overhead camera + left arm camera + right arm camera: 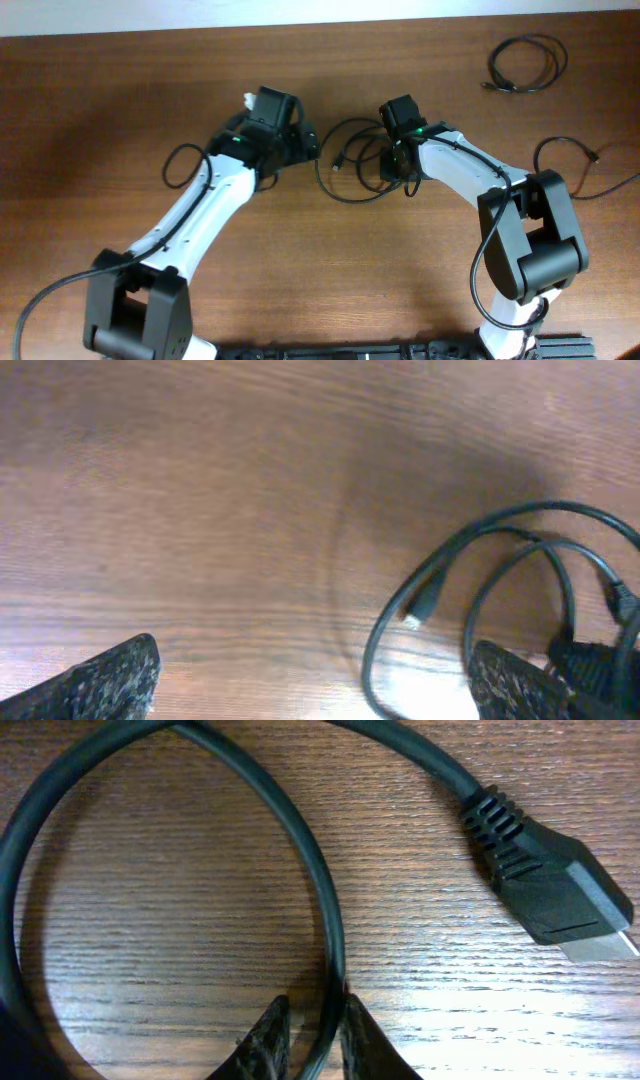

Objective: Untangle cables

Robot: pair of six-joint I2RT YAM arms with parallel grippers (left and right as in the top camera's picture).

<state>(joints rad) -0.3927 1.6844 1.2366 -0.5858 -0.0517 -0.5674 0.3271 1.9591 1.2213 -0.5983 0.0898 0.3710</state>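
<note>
right gripper (pixel 308 1032) pinches a looped black cable (pixel 333 920), plug (pixel 555 895) at 2 o'clock. left gripper (pixel 310 660) gapes empty, cable at its 3 o'clock.

Even, warm light from above; little shadow.
Sharp overhead. Soft, slightly blurred at the left wrist, with a dim shadow patch over the table (pixel 430 490) and white glare near the bottom edge. Crisp at the right wrist, sheen on cable (pixel 333 920) and plug (pixel 550 890).
</note>
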